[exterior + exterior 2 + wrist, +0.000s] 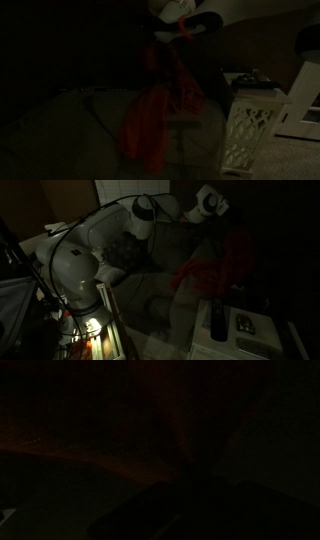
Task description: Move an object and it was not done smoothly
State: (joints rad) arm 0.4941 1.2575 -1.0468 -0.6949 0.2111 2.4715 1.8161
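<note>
**Mid-carry, cloth dangling**

We see the gripper [181,20] up high, fingers pinching the top of the red cloth [150,112]. The cloth hangs in long folds, just left of the white side table [250,125]. The wrist view is too dark to help. We'd call this the carry step. The next move is to open the fingers and let the cloth go.

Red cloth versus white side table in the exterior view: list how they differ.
Colour: the red cloth is red-orange, the white side table is white.
Pose: the red cloth hangs limp in long folds from the gripper; the white side table stands upright by itself.
Surface: the red cloth is plain fabric; the white side table has lattice sides.
Shared: both are dimly lit.
</note>
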